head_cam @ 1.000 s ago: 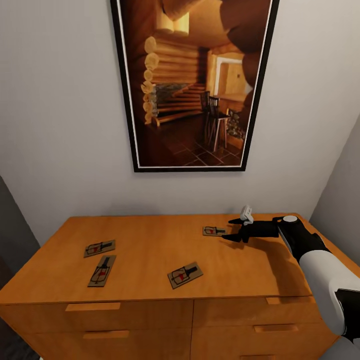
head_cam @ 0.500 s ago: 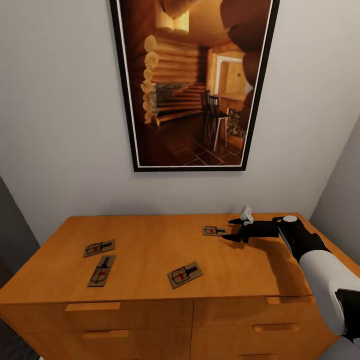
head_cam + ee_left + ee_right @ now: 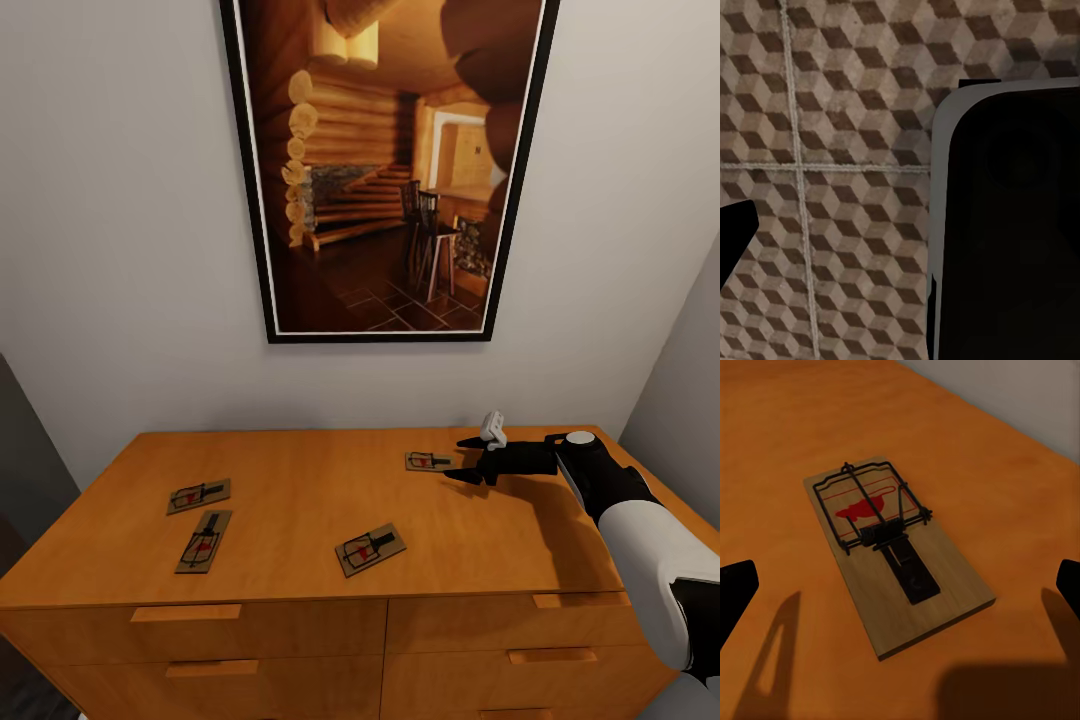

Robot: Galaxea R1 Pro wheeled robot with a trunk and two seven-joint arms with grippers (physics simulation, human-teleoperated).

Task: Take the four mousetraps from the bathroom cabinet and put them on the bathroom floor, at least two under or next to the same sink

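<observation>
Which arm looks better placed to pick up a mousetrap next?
The right. Its gripper is open just beside the far-right mousetrap on the cabinet; the left wrist view faces the bathroom floor.

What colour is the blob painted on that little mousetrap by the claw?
Red, on the mousetrap's pale wooden board; the right wrist view shows it best.

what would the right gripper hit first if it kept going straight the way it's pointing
Most likely the mousetrap lying flat on the cabinet top. The open right gripper points straight at it, just short of its near end. Exact height over the wood is hard to judge.
</observation>
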